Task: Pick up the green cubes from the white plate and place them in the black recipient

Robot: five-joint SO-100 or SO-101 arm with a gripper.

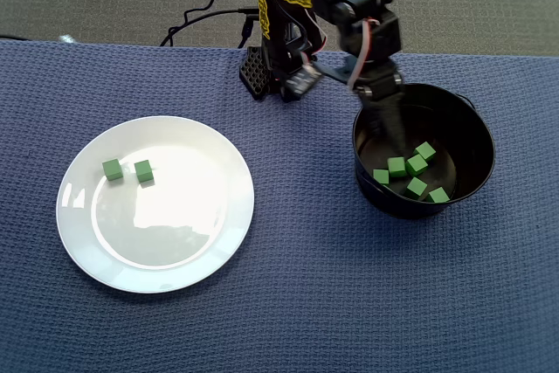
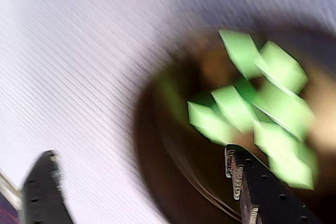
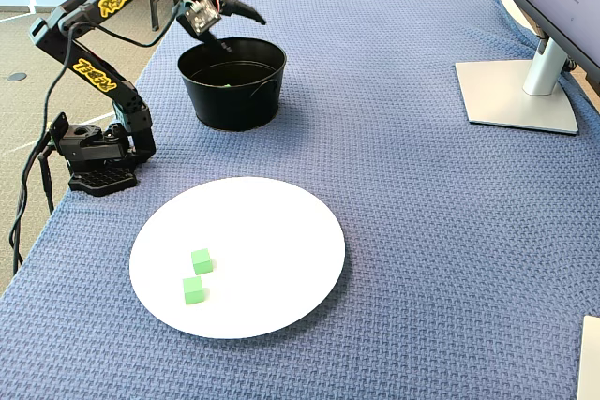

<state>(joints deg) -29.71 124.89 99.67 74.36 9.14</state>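
Note:
Two green cubes (image 1: pixel 112 169) (image 1: pixel 144 171) lie side by side at the upper left of the white plate (image 1: pixel 175 233); the fixed view shows them (image 3: pixel 201 260) (image 3: pixel 193 290) on the plate (image 3: pixel 272 259) too. Several more green cubes (image 1: pixel 417 164) lie inside the black recipient (image 1: pixel 480 163), at the right in the overhead view. My gripper (image 1: pixel 387 133) hangs over the recipient's left rim. In the blurred wrist view, the gripper (image 2: pixel 139 153) is open with nothing between its fingers, and green cubes (image 2: pixel 231 106) lie in the recipient (image 2: pixel 157 171) ahead.
A blue woven cloth (image 1: pixel 314 286) covers the table. The arm's base (image 3: pixel 94 161) stands at the table edge beside the recipient (image 3: pixel 234 100), with cables (image 1: pixel 201 19) trailing off behind. A monitor stand (image 3: pixel 516 91) sits at the far right.

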